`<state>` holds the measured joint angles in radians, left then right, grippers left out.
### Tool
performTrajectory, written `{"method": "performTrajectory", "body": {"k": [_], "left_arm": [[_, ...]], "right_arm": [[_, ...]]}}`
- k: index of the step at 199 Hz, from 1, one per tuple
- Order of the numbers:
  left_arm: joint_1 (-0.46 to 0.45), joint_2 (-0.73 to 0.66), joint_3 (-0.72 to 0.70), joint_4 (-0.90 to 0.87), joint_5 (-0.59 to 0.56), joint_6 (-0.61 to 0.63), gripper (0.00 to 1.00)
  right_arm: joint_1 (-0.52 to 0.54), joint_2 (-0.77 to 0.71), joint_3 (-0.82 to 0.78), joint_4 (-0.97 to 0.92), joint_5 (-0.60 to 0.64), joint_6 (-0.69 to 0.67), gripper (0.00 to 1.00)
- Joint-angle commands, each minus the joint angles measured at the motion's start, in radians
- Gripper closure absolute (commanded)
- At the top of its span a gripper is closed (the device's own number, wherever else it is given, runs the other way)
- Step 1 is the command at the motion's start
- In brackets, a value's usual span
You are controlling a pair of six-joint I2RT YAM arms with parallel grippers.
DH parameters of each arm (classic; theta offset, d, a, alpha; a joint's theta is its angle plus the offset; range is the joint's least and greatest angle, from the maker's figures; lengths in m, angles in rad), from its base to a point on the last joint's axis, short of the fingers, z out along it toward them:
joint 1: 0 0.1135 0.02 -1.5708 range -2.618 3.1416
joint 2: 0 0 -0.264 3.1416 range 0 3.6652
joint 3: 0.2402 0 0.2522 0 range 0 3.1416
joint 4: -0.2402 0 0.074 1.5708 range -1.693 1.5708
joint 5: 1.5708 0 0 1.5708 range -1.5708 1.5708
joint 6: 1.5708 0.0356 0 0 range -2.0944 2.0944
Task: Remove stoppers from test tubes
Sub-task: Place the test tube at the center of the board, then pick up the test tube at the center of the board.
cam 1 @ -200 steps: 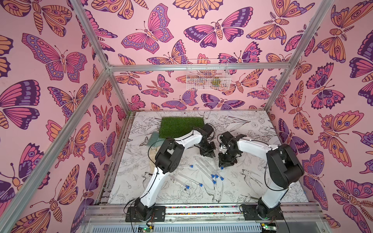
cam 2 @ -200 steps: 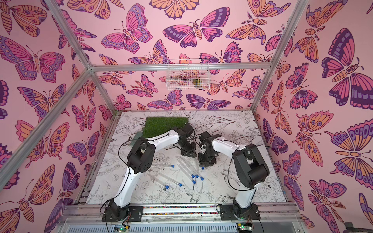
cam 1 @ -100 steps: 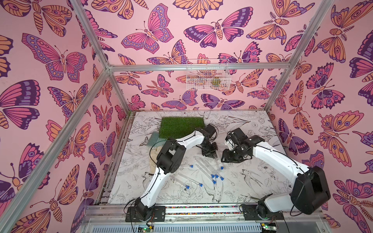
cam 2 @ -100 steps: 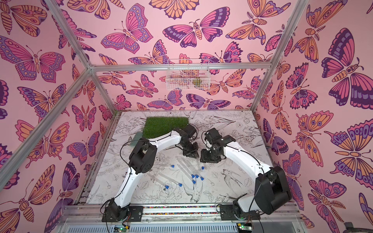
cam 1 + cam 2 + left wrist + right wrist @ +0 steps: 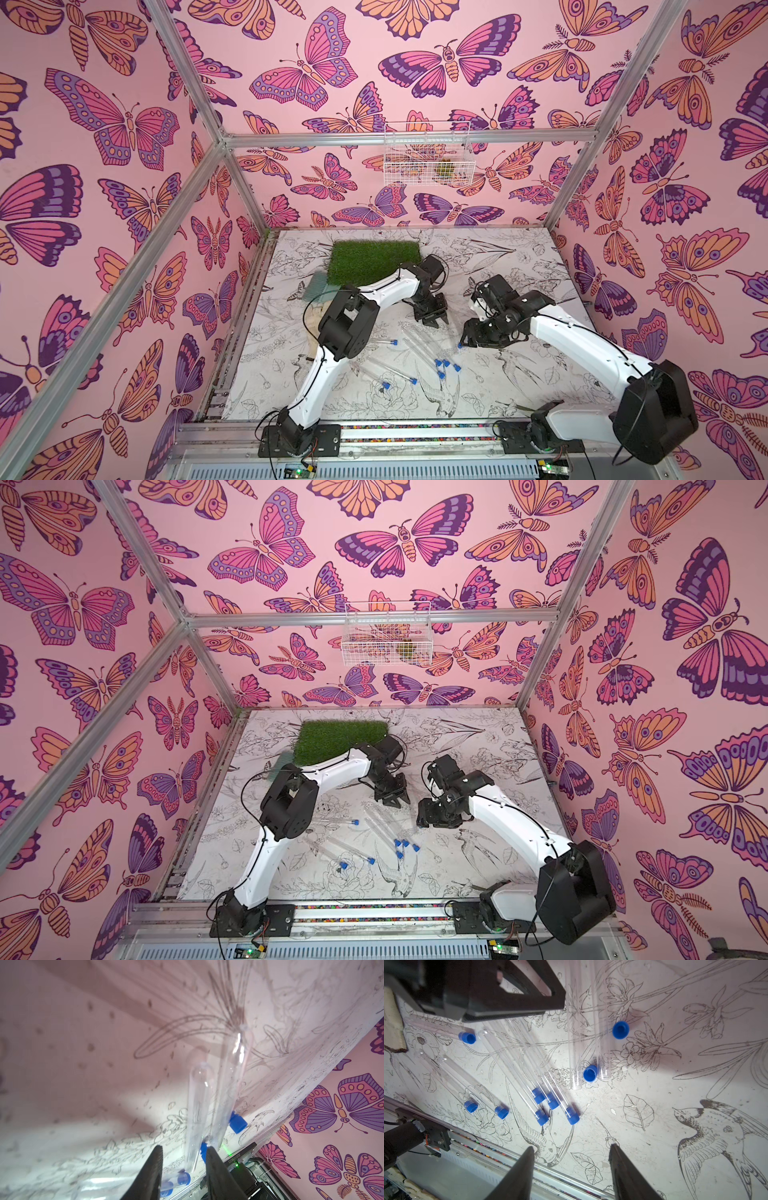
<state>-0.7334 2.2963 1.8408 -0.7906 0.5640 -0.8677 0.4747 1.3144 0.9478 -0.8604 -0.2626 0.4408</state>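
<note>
Pink butterfly walls [image 5: 104, 124] are seen around the white desk [image 5: 660, 1088] with drawn flowers and birds, on which the test tubes [image 5: 512, 1076] are laid flat in a loose group near the middle. Most of them are closed by blue stoppers [image 5: 538, 1098], while two tubes are open, with two stoppers lying loose beside them. The fingers of the left gripper [image 5: 182, 1148] are held slightly apart and those of the right gripper [image 5: 571, 1147] widely spread, and nothing is gripped by either.

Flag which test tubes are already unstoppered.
The two test tubes lying side by side nearest the left gripper: open mouths, two loose stoppers beside them. All others still carry blue stoppers.
</note>
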Motion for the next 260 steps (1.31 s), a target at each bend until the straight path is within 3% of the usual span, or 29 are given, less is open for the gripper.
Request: {"method": "performTrajectory", "body": {"k": [1,62,107,139,176,260], "left_arm": [[0.0,-0.1,-0.045,-0.05,-0.036,0.034,0.6],[0.019,-0.317,-0.196,-0.05,-0.101,0.073,0.54],[0.06,-0.561,-0.452,-0.035,-0.153,0.13,0.53],[0.081,-0.675,-0.611,0.021,-0.132,0.127,0.52],[0.084,-0.733,-0.703,0.072,-0.124,0.096,0.52],[0.084,-0.737,-0.727,0.109,-0.12,0.07,0.52]], "right_arm": [[0.002,-0.005,0.01,-0.012,-0.002,-0.021,0.39],[0.062,0.111,0.09,-0.023,0.047,-0.144,0.43],[0.216,0.235,0.135,-0.015,0.115,-0.203,0.51],[0.263,0.297,0.123,-0.008,0.139,-0.209,0.55],[0.266,0.297,0.1,-0.02,0.177,-0.214,0.58],[0.267,0.265,0.006,-0.01,0.163,-0.188,0.58]]}}
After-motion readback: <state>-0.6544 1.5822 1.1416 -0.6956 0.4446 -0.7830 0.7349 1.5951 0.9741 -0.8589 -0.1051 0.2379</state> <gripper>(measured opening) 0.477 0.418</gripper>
